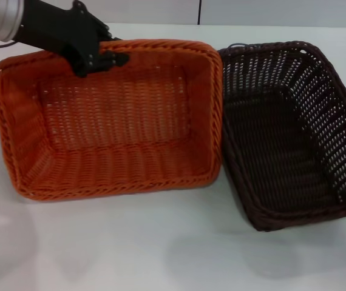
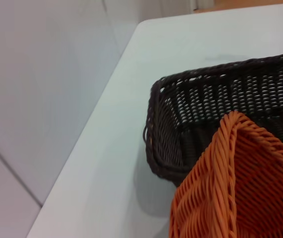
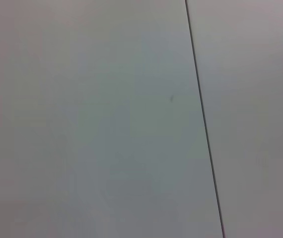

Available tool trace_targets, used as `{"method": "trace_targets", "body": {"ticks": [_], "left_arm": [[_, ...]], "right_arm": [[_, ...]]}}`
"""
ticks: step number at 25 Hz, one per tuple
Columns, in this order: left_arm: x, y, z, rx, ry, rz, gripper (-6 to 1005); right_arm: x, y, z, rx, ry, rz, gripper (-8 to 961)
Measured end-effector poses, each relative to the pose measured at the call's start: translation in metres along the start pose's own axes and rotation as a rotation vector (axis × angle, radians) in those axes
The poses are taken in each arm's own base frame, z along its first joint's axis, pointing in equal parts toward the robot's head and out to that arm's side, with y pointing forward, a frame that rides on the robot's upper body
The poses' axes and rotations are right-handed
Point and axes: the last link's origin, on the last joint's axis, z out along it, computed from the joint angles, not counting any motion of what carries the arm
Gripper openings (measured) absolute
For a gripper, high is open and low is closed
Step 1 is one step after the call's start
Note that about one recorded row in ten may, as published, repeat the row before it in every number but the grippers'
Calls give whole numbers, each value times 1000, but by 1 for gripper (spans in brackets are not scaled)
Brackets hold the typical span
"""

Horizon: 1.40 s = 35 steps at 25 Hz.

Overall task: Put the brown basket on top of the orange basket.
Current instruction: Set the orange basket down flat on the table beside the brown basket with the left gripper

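The orange basket (image 1: pixel 112 121) lies on the left of the white table, and its right side laps over the left rim of the brown basket (image 1: pixel 294 127), which lies on the right. My left gripper (image 1: pixel 100 59) reaches in from the upper left and is shut on the orange basket's far rim. The left wrist view shows a corner of the orange basket (image 2: pixel 236 188) in front of a corner of the brown basket (image 2: pixel 206 99). My right gripper is out of view, and its wrist view shows only plain grey surface.
The white table (image 1: pixel 161 254) runs on in front of both baskets. A grey wall (image 2: pixel 37 99) stands behind the table's far edge. A dark seam (image 3: pixel 203 124) crosses the surface in the right wrist view.
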Motion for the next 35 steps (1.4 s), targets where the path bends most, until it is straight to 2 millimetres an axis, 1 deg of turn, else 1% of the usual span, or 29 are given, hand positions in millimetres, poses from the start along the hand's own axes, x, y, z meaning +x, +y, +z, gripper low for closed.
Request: {"method": "trace_targets", "body": {"ticks": [1, 3, 4, 7, 9, 13, 21, 25, 29, 30, 32, 35], "left_arm": [[2, 0, 4, -10, 7, 2, 233], [2, 0, 4, -10, 7, 2, 240], [7, -2, 14, -19, 16, -4, 244], [9, -4, 19, -10, 13, -12, 256], [10, -11, 26, 42, 2, -11, 263], [10, -13, 30, 63, -7, -10, 279], [12, -12, 34, 51, -34, 19, 309], [15, -17, 41, 76, -51, 44, 543], [15, -25, 53, 127, -65, 61, 769], [15, -25, 53, 127, -65, 61, 775], [16, -29, 59, 157, -72, 76, 787], [18, -30, 59, 167, -72, 86, 804]], "right_arm": [[0, 0, 0, 0, 0, -1, 826], [0, 0, 0, -1, 0, -2, 826], [0, 0, 0, -2, 1, -4, 826], [0, 0, 0, -4, 1, -5, 826], [0, 0, 0, -5, 1, -6, 826], [1, -1, -1, -6, 5, -9, 826], [2, -3, -6, -4, 13, -15, 826], [1, -1, -7, -14, 10, -11, 826], [1, 2, -7, -29, 10, -8, 826], [2, 2, -8, -29, 12, -9, 826], [2, 2, -9, -27, 14, -10, 826], [2, 1, -11, -25, 19, -12, 826]]}}
